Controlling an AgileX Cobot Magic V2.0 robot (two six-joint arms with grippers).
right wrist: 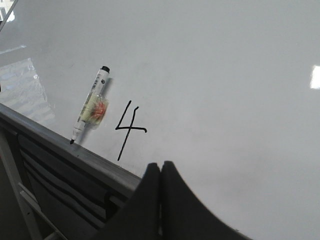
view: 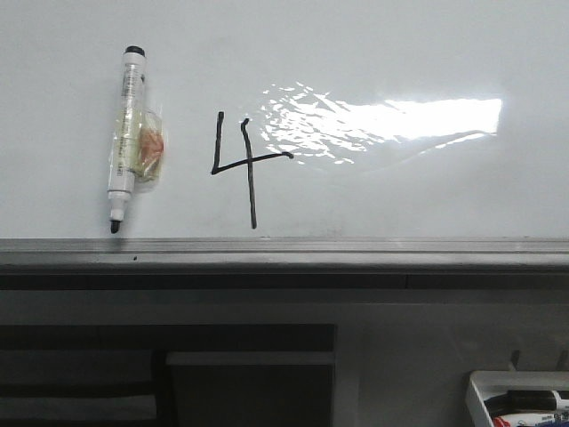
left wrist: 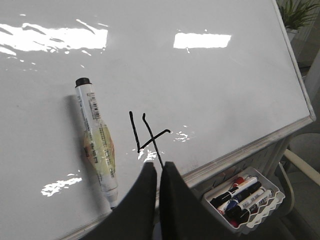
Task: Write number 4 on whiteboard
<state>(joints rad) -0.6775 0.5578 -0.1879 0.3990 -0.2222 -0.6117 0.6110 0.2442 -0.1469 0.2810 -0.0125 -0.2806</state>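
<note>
A thin black number 4 (view: 244,165) is drawn on the glossy whiteboard (view: 427,53), left of a bright glare patch. It also shows in the left wrist view (left wrist: 147,137) and the right wrist view (right wrist: 129,127). A white marker (view: 127,133) with a black cap end up and its tip down lies against the board, left of the 4, just above the grey ledge (view: 284,253). My left gripper (left wrist: 158,167) is shut and empty, off the board below the 4. My right gripper (right wrist: 160,167) is shut and empty, off the board to the right of the 4. Neither gripper shows in the front view.
A small white tray (left wrist: 272,197) with several markers hangs below the board's ledge at the right; it also shows in the front view (view: 480,391). Dark shelving (view: 169,374) sits under the ledge. A potted plant (left wrist: 300,12) stands beyond the board's far corner.
</note>
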